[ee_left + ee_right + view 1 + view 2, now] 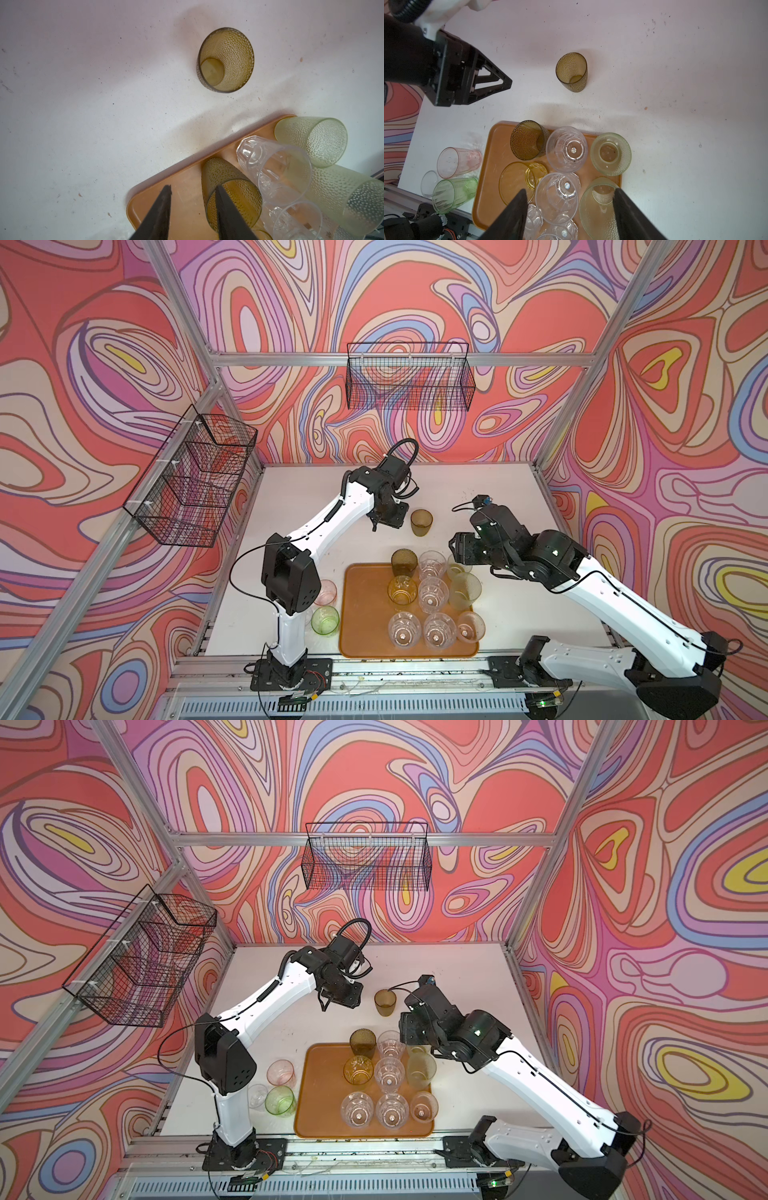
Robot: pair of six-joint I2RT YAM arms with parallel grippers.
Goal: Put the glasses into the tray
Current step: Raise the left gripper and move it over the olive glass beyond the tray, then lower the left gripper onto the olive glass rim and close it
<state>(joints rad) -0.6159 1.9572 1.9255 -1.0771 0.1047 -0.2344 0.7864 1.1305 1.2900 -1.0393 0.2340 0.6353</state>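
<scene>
Counting nine glasses (433, 593) already on the orange tray (365, 614), bunched toward its right half. Four more off it: a lone olive tumbler (422, 522) out on the white tabletop (299, 489) past the tray's far edge, plus a pink one (327, 591), a green one (325, 620) and a small clear one (257, 1095) huddled just beside the left rim. So, mid-task, seemingly between pickups. Left gripper (193, 188) near the olive tumbler, jaws partly apart, nothing in them; right gripper (570, 190) over the tray's far right glasses, jaws spread wide, empty too. Next up, probably: lowering the left jaws around that olive tumbler, squeezing gently, then setting it in the free left half. Tabletop scuffed and speckled, boxed in by aluminium framing (415, 359), swirly pink-orange walls (83, 364) and two black wire baskets (409, 377).
</scene>
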